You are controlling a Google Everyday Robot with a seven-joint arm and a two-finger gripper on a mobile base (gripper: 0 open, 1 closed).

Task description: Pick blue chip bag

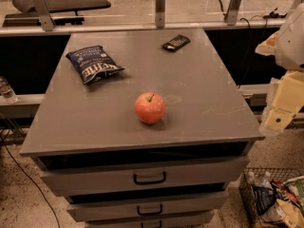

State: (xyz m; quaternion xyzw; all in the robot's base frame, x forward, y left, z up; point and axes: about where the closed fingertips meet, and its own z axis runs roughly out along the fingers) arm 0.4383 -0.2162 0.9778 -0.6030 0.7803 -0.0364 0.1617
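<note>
Blue chip bag (93,64) is seen lying flat on the grey cabinet top (204,94), in the far-left area, with the white lettering facing up and the bag skewed a little to the edges. Its crinkled foil is slightly puffed.

Apple (150,108) is placed upright, stem up, around the middle of the top and nearer the front edge, well apart from the bag. A small flat dark wrapper (175,42) is located near the far edge, right of centre, well apart from both.

Gripper (276,119) is held off the right side of the cabinet, just past the front-right corner, and is partly cut by the frame edge. A cream-coloured body is seen under a white arm section. It is well apart from the bag, on the opposite side of the top. It is wide open.

Three drawer fronts (149,178) with dark handles are stacked below the top. A wire basket (247,194) filled with packets and bottles is seen on the floor at lower right. A plastic bottle (6,90) is seen at the left edge
</note>
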